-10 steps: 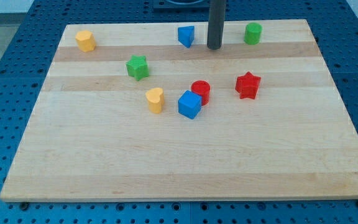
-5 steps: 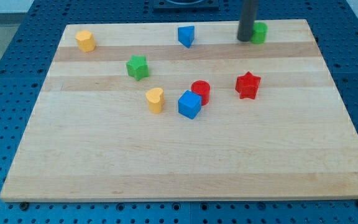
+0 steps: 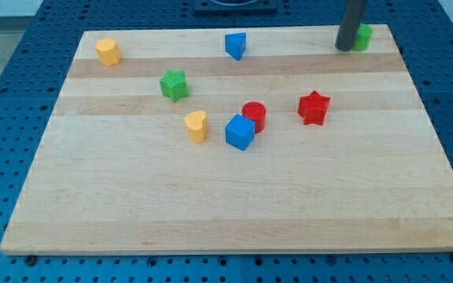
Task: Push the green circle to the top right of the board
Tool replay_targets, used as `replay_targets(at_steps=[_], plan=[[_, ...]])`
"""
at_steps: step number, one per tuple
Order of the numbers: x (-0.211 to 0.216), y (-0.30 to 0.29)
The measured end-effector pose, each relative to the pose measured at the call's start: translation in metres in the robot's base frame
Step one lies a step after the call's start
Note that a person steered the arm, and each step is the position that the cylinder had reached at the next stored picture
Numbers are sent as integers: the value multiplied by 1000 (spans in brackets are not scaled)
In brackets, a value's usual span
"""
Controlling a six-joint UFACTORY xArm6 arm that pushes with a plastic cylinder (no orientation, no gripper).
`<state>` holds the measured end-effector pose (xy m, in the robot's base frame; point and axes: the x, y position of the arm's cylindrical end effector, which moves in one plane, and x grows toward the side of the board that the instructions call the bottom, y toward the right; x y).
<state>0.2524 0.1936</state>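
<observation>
The green circle (image 3: 363, 37) stands near the board's top right corner, partly hidden behind my rod. My tip (image 3: 344, 48) rests on the board against the circle's left side. The rod rises straight up out of the view's top.
A blue triangle (image 3: 236, 45) sits at top centre, a yellow block (image 3: 108, 51) at top left, a green star (image 3: 174, 84) below them. A yellow heart (image 3: 197, 126), blue cube (image 3: 240, 132), red cylinder (image 3: 254, 115) and red star (image 3: 314, 108) lie mid-board. The wooden board (image 3: 211, 212) lies on a blue pegboard.
My tip has moved right along the board's top, met the green circle and pushed it right toward the top right corner. The other blocks have not moved.
</observation>
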Motion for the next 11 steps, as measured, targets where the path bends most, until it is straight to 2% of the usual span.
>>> replay_targets(at_steps=[1, 2, 6, 7, 8, 9, 10, 11], plan=[[-5, -8], [-59, -1], [-55, 28], [-25, 33], [-24, 33], [-26, 29], [-25, -21], [-21, -35]])
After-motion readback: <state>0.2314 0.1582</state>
